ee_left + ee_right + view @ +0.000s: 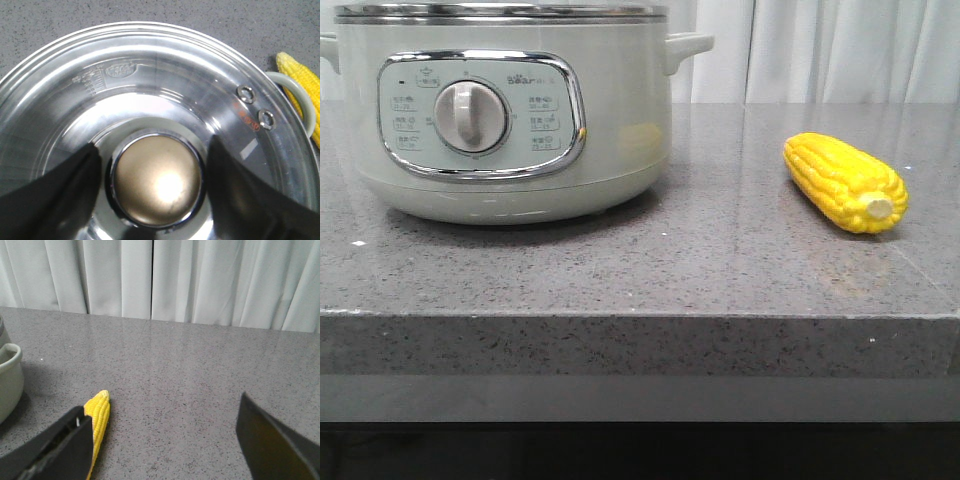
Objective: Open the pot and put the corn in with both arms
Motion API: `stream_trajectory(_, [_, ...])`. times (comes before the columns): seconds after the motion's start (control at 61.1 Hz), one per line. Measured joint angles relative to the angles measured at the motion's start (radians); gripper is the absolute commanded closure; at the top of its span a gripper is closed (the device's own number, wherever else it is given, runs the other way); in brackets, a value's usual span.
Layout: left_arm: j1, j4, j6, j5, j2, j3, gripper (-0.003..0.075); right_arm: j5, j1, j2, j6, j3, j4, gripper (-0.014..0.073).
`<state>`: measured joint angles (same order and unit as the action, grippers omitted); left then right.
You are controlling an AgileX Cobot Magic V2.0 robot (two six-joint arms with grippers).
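The pale-green pot stands at the left of the counter with its steel-rimmed glass lid on. In the left wrist view my left gripper hangs over the lid, open. Its dark fingers flank the round bronze lid knob, with a small gap on each side. The yellow corn lies on the counter to the right of the pot, pale stub end toward the front. My right gripper is open wide above the counter. The corn lies beside one finger, which partly hides it.
The grey speckled counter ends in a front edge close to the camera. A white curtain hangs behind it. The pot's side handle shows at the edge of the right wrist view, a short way from the corn.
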<state>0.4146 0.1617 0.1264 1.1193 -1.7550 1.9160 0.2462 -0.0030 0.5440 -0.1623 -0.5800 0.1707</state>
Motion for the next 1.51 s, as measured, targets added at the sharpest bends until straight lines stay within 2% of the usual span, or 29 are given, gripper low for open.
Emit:
stream_trajectory(0.131, [0.0,-0.019,-0.002,0.017,-0.001,0.018,0.0512,0.0,0.0,0.0,0.0,0.0,0.0,-0.0007])
stream_trajectory(0.245, [0.002,-0.036,-0.002,0.039,-0.005,0.041,0.057,0.0,0.0,0.0,0.0,0.0,0.0,-0.0007])
stream_trajectory(0.524, [0.002,-0.054,-0.002,0.058,0.007,0.095,0.0573,0.0,0.0,0.0,0.0,0.0,0.0,-0.0007])
stream_trajectory(0.753, [0.002,-0.054,-0.002,0.088,0.107,0.047,0.0573,0.0,0.0,0.0,0.0,0.0,0.0,-0.0007])
stream_trajectory(1.015, [0.002,-0.054,-0.002,0.07,0.327,-0.173,0.0573,0.011,0.0,0.016,0.0,0.0,0.0,-0.0007])
stream_trajectory(1.178, [0.002,-0.054,-0.002,0.014,0.532,-0.383,0.0573,0.014,0.0,0.053,0.0,-0.002,0.0,-0.0007])
stream_trajectory(1.506, [0.002,-0.054,-0.002,-0.025,0.917,-0.782,0.0573,0.047,0.004,0.261,0.0,-0.019,0.011,-0.0007])
